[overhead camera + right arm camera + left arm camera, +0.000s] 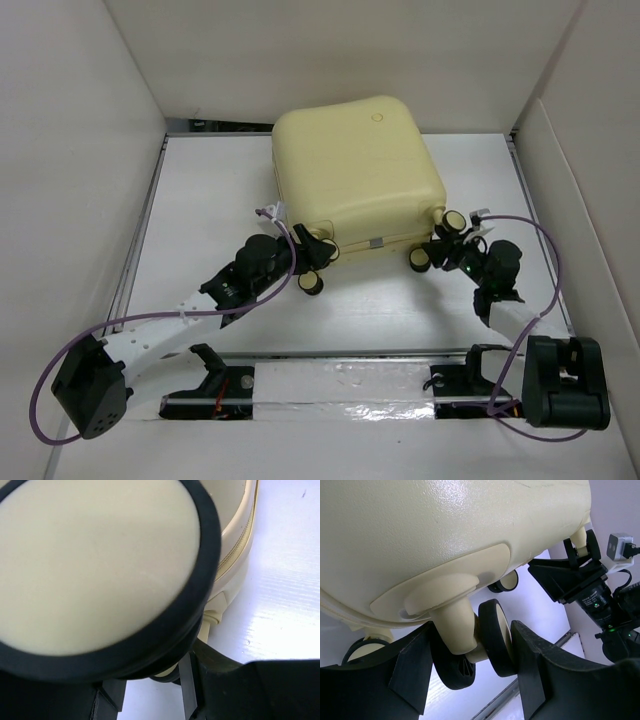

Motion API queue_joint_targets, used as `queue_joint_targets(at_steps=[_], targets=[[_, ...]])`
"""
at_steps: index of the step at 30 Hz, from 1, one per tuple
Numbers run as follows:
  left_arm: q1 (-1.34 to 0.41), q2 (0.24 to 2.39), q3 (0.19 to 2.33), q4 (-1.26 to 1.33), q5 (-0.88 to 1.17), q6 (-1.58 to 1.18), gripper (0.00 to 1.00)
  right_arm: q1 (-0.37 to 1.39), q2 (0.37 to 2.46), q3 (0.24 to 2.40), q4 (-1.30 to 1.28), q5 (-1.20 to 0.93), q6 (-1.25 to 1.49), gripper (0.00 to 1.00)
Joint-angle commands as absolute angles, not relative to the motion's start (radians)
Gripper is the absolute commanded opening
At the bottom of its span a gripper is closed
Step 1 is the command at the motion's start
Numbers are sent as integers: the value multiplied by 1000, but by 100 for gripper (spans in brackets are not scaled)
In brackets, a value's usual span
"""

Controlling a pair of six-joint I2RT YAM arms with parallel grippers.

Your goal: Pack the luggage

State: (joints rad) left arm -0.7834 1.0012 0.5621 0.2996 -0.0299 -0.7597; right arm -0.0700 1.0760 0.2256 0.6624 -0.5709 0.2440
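While the small pale-yellow hard-shell suitcase (355, 170) with rounded corners is seen lying closed and flat on the white worktop (380, 315), toward the far middle, its cream-and-black caster wheels are turned toward the arms. The near-left caster (495, 635) is held between the jaws of the left arm (160, 338), with both black fingers (410, 670) pressed against its twin wheels. The jaws of the right arm (505, 318) are set at the near-right caster (100, 560), which fills that wrist view. Whether they are clamped on it or parted cannot be told.
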Motion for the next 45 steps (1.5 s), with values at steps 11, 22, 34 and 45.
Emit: queue_joint_targets(at_steps=[11, 22, 34, 45], targets=[[-793, 942, 541, 357, 72, -673, 0, 84, 1204, 290, 991, -128, 241, 46], [-793, 884, 545, 311, 17, -664, 0, 106, 1207, 327, 910, 29, 288, 55], [-793, 850, 540, 291, -26, -657, 0, 84, 1353, 353, 1044, -74, 301, 29], [-793, 876, 543, 307, -23, -653, 0, 84, 1402, 388, 1078, -196, 265, 11]])
